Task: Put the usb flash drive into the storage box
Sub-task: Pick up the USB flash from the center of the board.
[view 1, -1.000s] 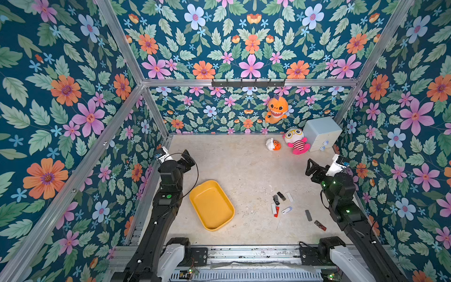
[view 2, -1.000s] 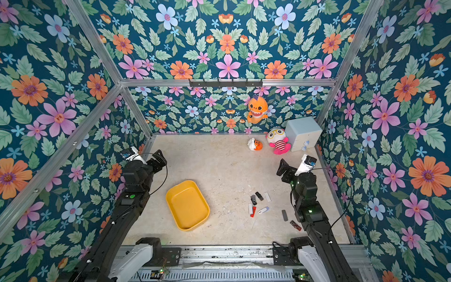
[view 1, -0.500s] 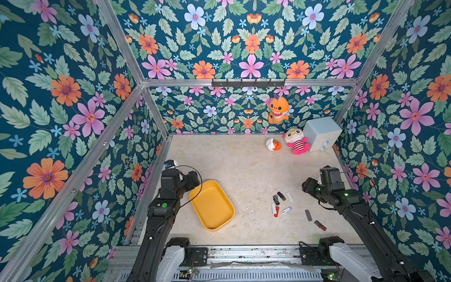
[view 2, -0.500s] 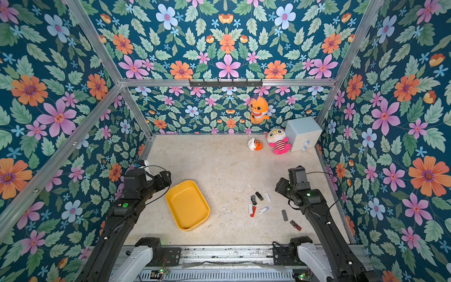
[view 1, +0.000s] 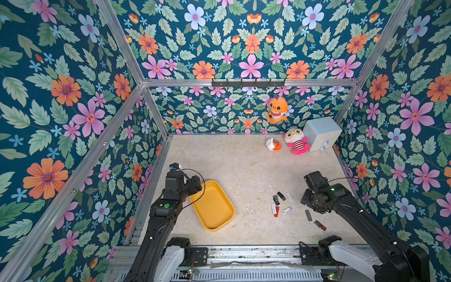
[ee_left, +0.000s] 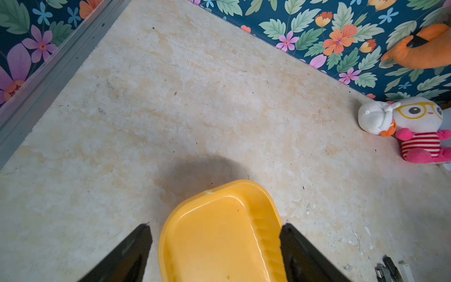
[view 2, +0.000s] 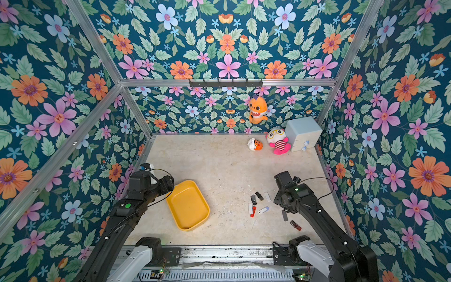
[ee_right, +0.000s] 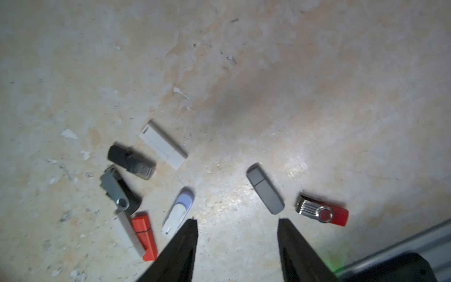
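**Right pincer poised over the drives, left one straddling the box**

None of the usb flash drives (view 1: 281,196) is in the storage box (view 1: 214,207) yet; its yellow floor is bare. They lie scattered flat on the surface (view 1: 244,166) near its front edge, toward the right side. The box sits near the same edge toward the left, well apart from them. That layout seems to split the work: the right arm is within reach of the drives, and the left arm is beside the box.

The right pincer (ee_right: 236,221) hangs over the scatter with its jaws spread and only bare surface between them. The gap looks modest, which would suit something as narrow as a drive. The grey drive (ee_right: 264,188) lies just beyond one fingertip and the white-and-lilac drive (ee_right: 179,211) just beside the other. Which of the two is meant cannot be told. The grey one stands clear of its neighbours, with only the red swivel drive (ee_right: 322,212) near it, so it would likely be the easier pick. The black, white and red ones further off crowd each other, and some touch.

The left pincer (ee_left: 215,225) is spread wide, with the box's narrow end showing between its fingers. This is probably to steady the box or shift it toward the drives. Whether the fingers touch the rim cannot be told.
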{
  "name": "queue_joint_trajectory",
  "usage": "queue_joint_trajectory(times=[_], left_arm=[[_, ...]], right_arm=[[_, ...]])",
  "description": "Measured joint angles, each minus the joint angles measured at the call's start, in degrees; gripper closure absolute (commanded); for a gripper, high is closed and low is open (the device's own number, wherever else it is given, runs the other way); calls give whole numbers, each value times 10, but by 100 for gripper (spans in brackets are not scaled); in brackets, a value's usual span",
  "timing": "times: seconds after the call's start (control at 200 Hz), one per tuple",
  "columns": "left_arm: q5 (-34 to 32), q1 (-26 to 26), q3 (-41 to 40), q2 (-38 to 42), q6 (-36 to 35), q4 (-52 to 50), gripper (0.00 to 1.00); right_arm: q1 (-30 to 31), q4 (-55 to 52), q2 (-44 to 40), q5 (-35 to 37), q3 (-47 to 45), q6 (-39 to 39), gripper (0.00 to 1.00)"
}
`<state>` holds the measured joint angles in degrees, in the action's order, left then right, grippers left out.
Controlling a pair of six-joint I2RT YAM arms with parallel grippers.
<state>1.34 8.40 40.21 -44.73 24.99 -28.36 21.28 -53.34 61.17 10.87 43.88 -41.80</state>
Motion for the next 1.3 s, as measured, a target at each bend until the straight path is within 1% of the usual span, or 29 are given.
queue_joint_trajectory(times=[0.135,0.245,0.345,0.46,0.545,0.675,0.83,1.025,1.105,1.205,1.3], left_arm=[[-3,2,0,-1,1,-1,13],[-3,3,0,-1,1,-4,13],[-2,8,0,-1,1,-4,12],[-2,13,0,-3,1,-4,12],[0,14,0,-5,1,-4,12],[0,15,0,-8,1,-4,12],[2,15,0,-14,1,-5,12],[2,16,0,-16,1,-8,12],[3,17,0,-18,1,-8,12],[3,19,0,-20,1,-8,12],[3,22,0,-24,1,-8,12]], right_arm=[[-7,-2,36,21,-32,-34,36],[-9,7,41,20,-52,-45,32],[-16,30,45,8,-66,-46,30],[-20,58,70,-18,-81,-34,31],[-20,76,82,-36,-90,-32,33],[-20,91,95,-49,-99,-24,38],[-20,98,103,-52,-102,-21,49],[-21,96,97,-49,-106,-21,60],[-21,95,95,-50,-108,-21,60],[-21,98,94,-60,-108,-21,55],[-21,99,94,-80,-102,-21,54]])
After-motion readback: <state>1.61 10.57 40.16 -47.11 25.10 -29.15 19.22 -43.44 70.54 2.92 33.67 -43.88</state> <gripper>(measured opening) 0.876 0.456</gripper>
